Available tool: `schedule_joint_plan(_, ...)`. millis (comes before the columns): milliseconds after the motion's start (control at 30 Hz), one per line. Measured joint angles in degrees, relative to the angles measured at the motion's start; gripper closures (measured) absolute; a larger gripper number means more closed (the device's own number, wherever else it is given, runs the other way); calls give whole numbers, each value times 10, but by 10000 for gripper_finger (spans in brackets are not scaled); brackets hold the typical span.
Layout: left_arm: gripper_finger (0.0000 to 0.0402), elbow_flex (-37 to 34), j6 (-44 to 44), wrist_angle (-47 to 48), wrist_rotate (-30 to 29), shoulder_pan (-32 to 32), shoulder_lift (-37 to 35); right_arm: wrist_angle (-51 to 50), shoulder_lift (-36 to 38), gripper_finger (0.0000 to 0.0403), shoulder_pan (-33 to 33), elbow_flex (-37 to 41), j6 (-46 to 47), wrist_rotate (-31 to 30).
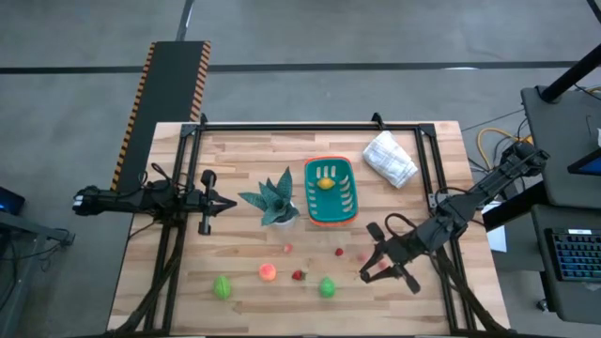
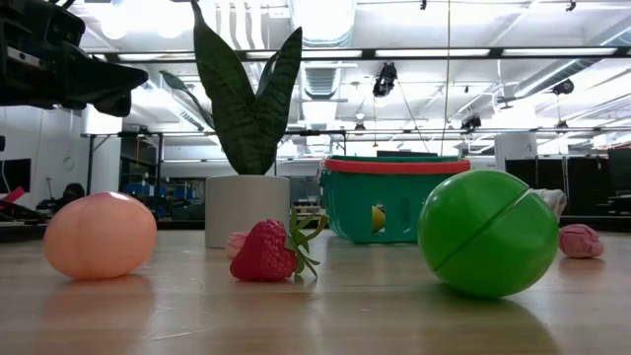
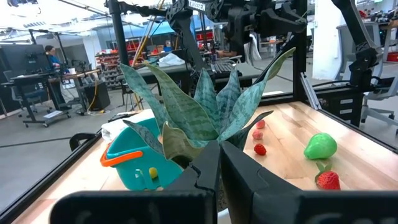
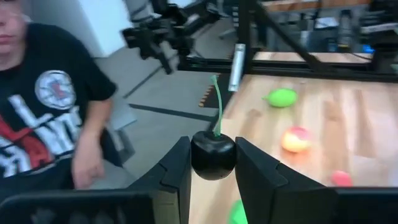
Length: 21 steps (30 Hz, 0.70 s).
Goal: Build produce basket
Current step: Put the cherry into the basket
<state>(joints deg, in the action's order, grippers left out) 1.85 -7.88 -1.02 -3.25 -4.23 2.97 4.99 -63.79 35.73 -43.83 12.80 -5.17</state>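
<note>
The teal basket (image 1: pixel 331 211) with its orange band stands at mid-table, a yellow piece (image 1: pixel 326 183) inside; it also shows in the low view (image 2: pixel 394 202). Loose produce lies on the near half: a green piece (image 1: pixel 222 286), a peach (image 1: pixel 268 272), a strawberry (image 1: pixel 299 275), a green ball (image 1: pixel 326 287) and small red bits (image 1: pixel 339 252). My right gripper (image 1: pixel 369 269) is near the right of these, shut on a dark cherry (image 4: pixel 213 155). My left gripper (image 1: pixel 228 203) hangs shut, left of the potted plant (image 1: pixel 274 202). My right gripper holds the dark cherry by its round body (image 4: pixel 199 157), pinched between the two fingers (image 4: pixel 180 163). The fingers come level, pointing toward the table's left side. The green stem (image 4: pixel 217 106) stands upright above them. The cherry clears the table.
A white bag (image 1: pixel 390 158) lies at the far right, beside the basket. The spiky plant in its white pot (image 2: pixel 246 209) stands just left of the basket. A person in a dark printed shirt (image 4: pixel 50 106) is beyond the table edge. Bare wood lies along the near edge.
</note>
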Motion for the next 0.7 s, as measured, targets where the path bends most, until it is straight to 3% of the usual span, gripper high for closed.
schedule_joint_plan(467,402,0,0,0,0,0,0,-43,-1,314,0,0,12,-227)
schedule_joint_plan(700,402,0,0,0,0,0,0,-99,-24,314,-1,0,81,-389)
